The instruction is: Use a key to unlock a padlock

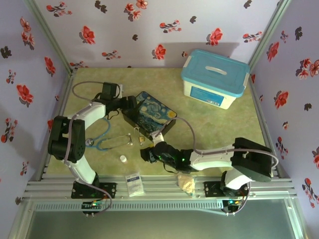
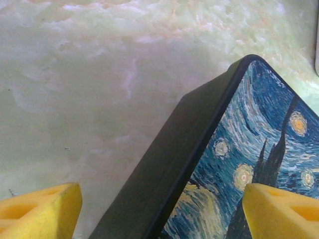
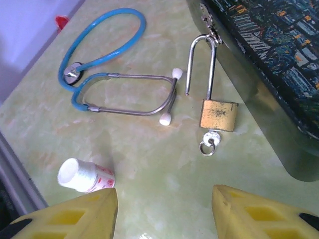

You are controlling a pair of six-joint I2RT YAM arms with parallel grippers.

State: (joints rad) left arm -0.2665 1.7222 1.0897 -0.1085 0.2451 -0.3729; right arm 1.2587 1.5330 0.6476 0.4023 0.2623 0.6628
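Observation:
The brass padlock (image 3: 219, 115) lies on the green table beside the starry-night tin (image 3: 269, 59). Its silver shackle (image 3: 212, 64) stands sprung open and hangs through the tin's hasp. The key (image 3: 209, 141), with a small ring, sticks in the bottom of the lock body. My right gripper (image 3: 164, 214) is open just short of the key, nothing between its yellow fingers. It also appears from above, below the tin (image 1: 147, 153). My left gripper (image 2: 162, 214) is open wide, straddling the tin's dark side wall (image 2: 164, 164), one finger over the painted lid.
A blue-tubed stethoscope (image 3: 99, 74) lies left of the padlock. A small white cylinder (image 3: 82, 175) lies by my right gripper's left finger. A blue-lidded box (image 1: 214, 77) stands at the back right. A white packet (image 1: 134, 183) and a yellow lump (image 1: 187, 183) sit at the near edge.

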